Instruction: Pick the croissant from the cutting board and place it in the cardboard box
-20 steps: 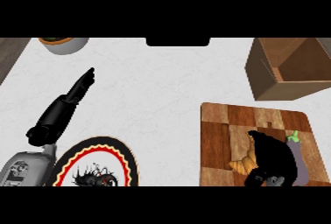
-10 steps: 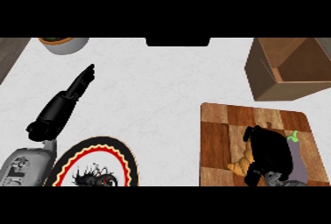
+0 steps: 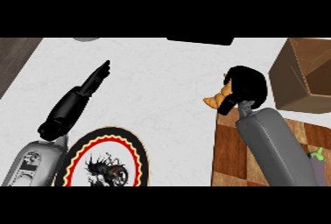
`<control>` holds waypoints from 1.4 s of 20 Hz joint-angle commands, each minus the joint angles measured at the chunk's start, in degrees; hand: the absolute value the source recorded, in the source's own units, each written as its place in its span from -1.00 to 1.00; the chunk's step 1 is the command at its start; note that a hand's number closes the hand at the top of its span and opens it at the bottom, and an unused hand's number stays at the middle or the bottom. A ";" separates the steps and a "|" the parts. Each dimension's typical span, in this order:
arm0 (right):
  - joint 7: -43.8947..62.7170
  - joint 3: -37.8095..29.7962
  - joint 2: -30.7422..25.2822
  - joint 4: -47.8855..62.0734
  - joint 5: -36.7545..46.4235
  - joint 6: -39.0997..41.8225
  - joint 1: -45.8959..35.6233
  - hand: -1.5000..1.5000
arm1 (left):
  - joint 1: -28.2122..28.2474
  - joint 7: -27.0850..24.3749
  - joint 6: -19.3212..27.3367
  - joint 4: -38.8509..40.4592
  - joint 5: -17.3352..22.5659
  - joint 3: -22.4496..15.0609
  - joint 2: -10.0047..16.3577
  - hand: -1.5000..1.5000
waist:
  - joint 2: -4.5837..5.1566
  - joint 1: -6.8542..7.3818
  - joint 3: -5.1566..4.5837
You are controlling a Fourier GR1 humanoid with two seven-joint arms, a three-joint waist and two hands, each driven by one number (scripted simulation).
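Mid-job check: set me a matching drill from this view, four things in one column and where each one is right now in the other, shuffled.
Things:
1. croissant
2. eggplant
3. plate
4. cardboard box

Places:
A. lower left of the view, on the white counter
B. upper right of the view, open at the top
C. lying on the cutting board, near the view's right edge
D. held in the right hand, off the board and just left of the box

Pairs: 1-D, 2-C, 3-A, 4-B
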 commanded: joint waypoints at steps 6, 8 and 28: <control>-3.48 -2.65 -1.59 22.56 7.59 -7.73 -24.88 1.00 | -1.57 -0.32 -0.14 1.91 -0.37 0.00 -0.51 0.00 | -0.02 0.51 -0.16; -3.78 -3.55 -0.96 27.01 8.72 -11.24 -28.64 1.00 | -1.37 -0.45 0.69 1.70 -1.15 0.48 -0.14 0.00 | -0.23 -0.05 -0.12; 11.18 -18.20 -12.04 48.57 15.97 -35.20 -41.31 1.00 | 2.36 0.50 0.10 -0.71 -0.36 3.18 0.68 0.00 | -1.47 -4.47 -0.11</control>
